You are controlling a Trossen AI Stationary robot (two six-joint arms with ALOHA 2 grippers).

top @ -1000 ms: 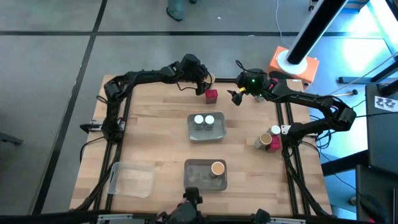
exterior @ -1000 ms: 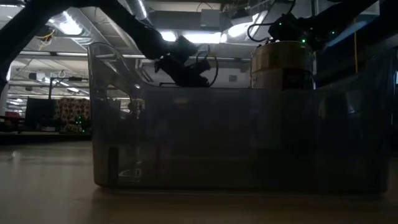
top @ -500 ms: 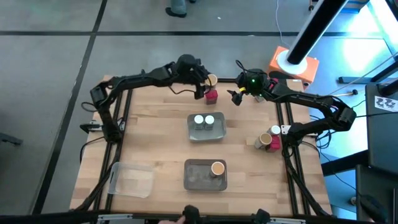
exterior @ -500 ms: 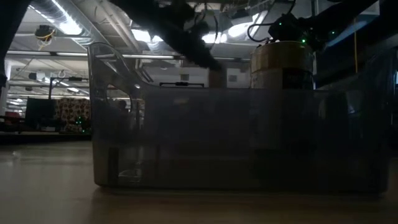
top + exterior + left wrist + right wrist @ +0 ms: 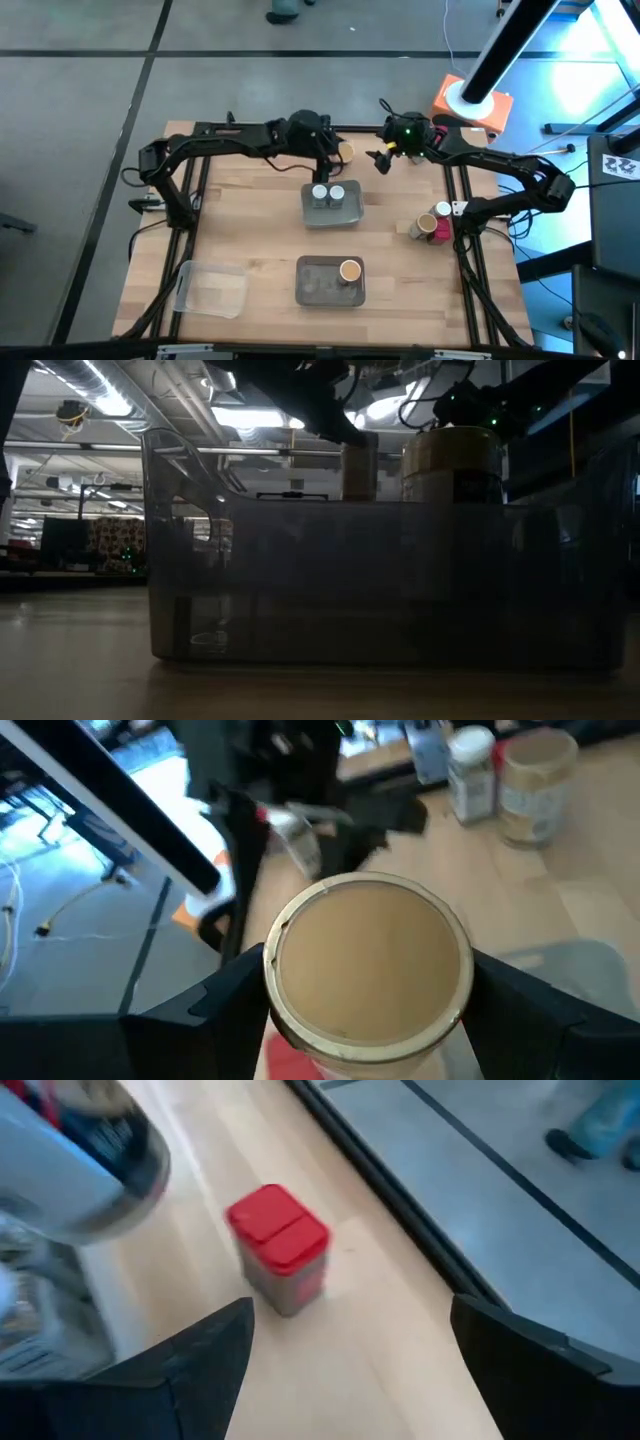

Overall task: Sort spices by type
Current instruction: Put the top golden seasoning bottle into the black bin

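Partly sorted: left pincer (image 5: 335,158) grips a tan-topped cylinder (image 5: 368,968) at twelve o'clock; right pincer (image 5: 345,1380) gapes over the red packet (image 5: 278,1245); three o'clock cluster (image 5: 434,222) remains.

Two jars (image 5: 328,193) sat in the middle tray (image 5: 333,216) – a cylinder (image 5: 350,270) in the tray (image 5: 315,285) nearer the front, another tray (image 5: 211,290) to its left, more containers (image 5: 432,224) at the bench's (image 5: 250,220) right edge.

Tan-topped cylinder (image 5: 345,152) held aloft, two white-lidded jars (image 5: 328,194) in tray, red-lidded packet (image 5: 278,1247) upright
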